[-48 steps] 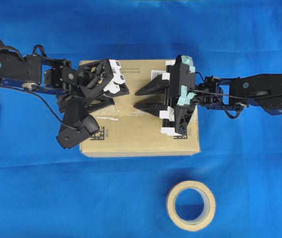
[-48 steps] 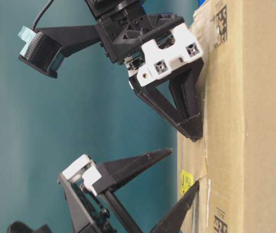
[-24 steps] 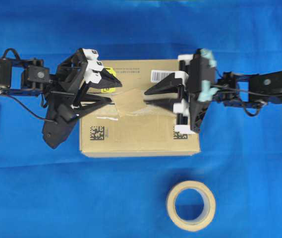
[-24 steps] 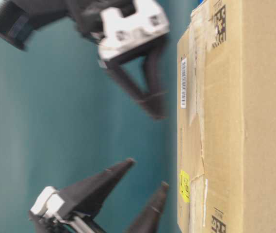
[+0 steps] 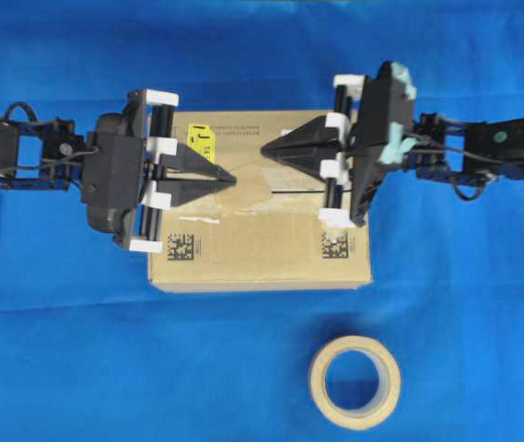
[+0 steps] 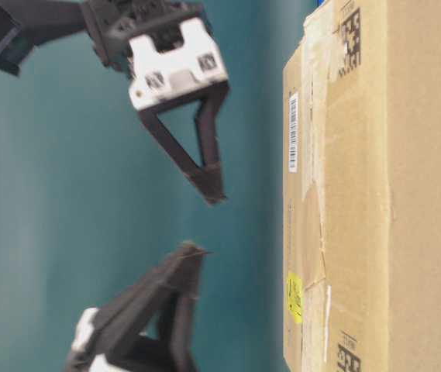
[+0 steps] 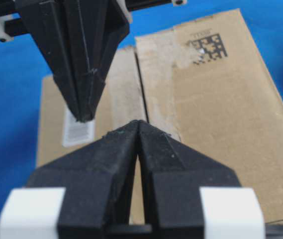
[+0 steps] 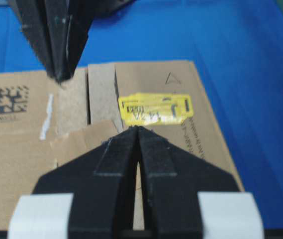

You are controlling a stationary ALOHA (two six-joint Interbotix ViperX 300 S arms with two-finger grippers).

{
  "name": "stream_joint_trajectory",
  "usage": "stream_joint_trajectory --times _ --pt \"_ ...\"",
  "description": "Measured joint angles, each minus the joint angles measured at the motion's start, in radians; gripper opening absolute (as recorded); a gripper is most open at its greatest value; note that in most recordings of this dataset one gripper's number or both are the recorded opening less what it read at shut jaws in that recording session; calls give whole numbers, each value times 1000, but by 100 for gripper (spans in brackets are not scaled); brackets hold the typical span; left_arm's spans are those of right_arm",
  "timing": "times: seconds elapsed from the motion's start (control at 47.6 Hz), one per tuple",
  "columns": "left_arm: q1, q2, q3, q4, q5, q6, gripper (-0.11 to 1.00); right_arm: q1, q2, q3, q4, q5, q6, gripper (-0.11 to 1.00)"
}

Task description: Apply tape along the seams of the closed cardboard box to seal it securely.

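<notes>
Above the cardboard box (image 5: 260, 247), the left claw (image 5: 234, 178) and right claw (image 5: 262, 150) hover pinched together, empty, tips facing; the tape (image 5: 251, 191) lies flat between them across the seams (image 7: 141, 99).

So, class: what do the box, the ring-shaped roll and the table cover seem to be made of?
Box: brown cardboard, matte, with scuffed, fibrous patches.
Roll: probably paper tape, dull tan wound layers.
Table cover: apparently blue cloth; faint creases, no shine.
</notes>
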Motion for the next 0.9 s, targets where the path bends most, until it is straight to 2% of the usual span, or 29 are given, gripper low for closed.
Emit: stream_joint_trajectory --times 0.105,0.315,0.903 --pt "0 49 15 0 -51 -31 0 0 54 -26 -2 0 0 0" --pt "8 141 20 -3 -126 -34 0 6 129 -80 -3 9 2 0" --pt "32 227 15 -5 -147 -35 0 21 189 -107 -8 34 8 0"
